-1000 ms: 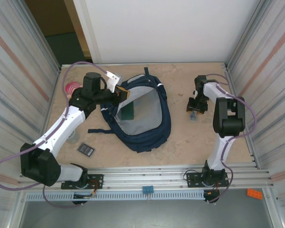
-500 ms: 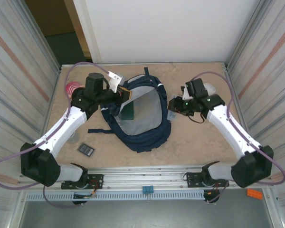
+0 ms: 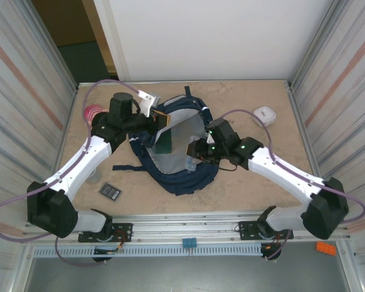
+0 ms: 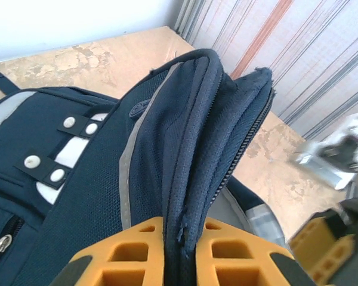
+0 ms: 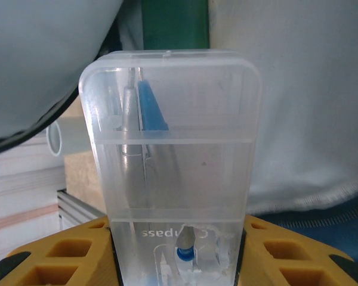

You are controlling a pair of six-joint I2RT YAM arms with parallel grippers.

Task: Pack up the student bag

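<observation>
Pinching the rim of the student bag (image 3: 194, 177) with my left fingers (image 3: 160, 119), which are pressing tight on the fabric so the mouth is standing open mid-worktop (image 3: 231, 100). A green flat item (image 3: 165, 143) is already sitting inside against the grey lining. My right fingers (image 3: 196, 153) are clamping a clear case (image 5: 173, 149) and hanging it over the opening, presumably for dropping in. The overhead view is giving the layout. The left wrist view is showing the zip edge caught between the pads, and the right wrist view is revealing pen-like tools inside the case.

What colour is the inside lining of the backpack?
The lining is pale grey; top external view shows it best.
</observation>
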